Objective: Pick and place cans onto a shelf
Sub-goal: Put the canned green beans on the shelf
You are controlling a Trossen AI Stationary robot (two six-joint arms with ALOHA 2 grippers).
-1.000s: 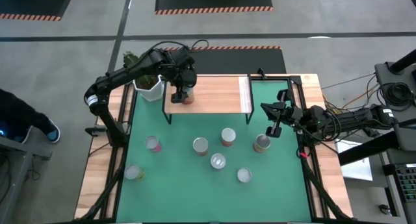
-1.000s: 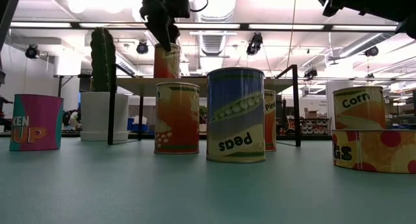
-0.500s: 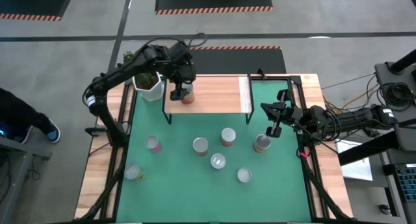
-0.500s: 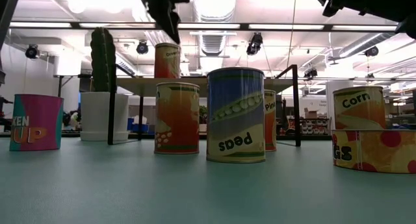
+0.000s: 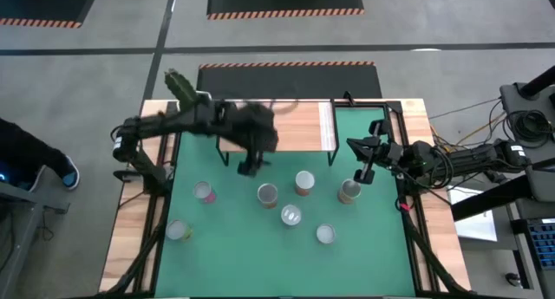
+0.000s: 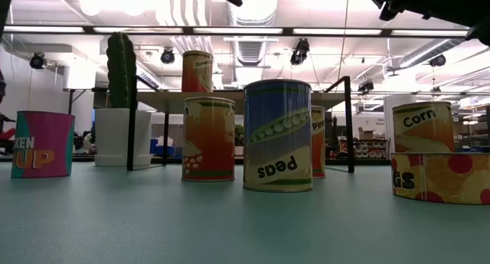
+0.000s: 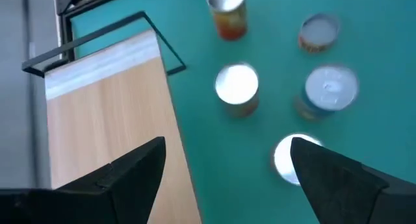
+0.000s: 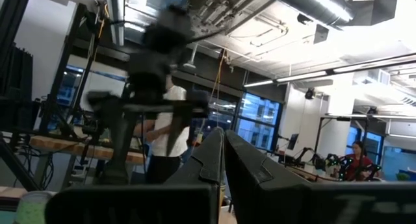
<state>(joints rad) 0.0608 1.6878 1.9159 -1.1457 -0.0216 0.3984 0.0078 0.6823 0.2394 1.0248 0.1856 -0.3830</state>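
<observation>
The light-wood shelf (image 5: pixel 299 126) stands at the table's far side. One orange can (image 6: pixel 197 71) stands upright on it; in the high view my left arm hides that can. Several other cans stand on the green mat, among them a pink one (image 5: pixel 204 191), a peas can (image 6: pixel 277 134) and a corn can (image 6: pixel 423 126). My left gripper (image 5: pixel 250 166) hangs open above the mat, just past the shelf's near edge, with nothing between its fingers (image 7: pixel 133 175). My right gripper (image 5: pixel 364 165) is shut and held up at the right, clear of the cans.
A white pot with a cactus (image 6: pixel 121 103) stands left of the shelf at the far left. Black shelf legs (image 6: pixel 348 126) stand on the mat. People show in the room beyond the table in the right wrist view.
My left gripper has risen off the orange can on the shelf and swung fast toward the table's near edge, out over the mat. The can stays upright on the shelf where it was.
</observation>
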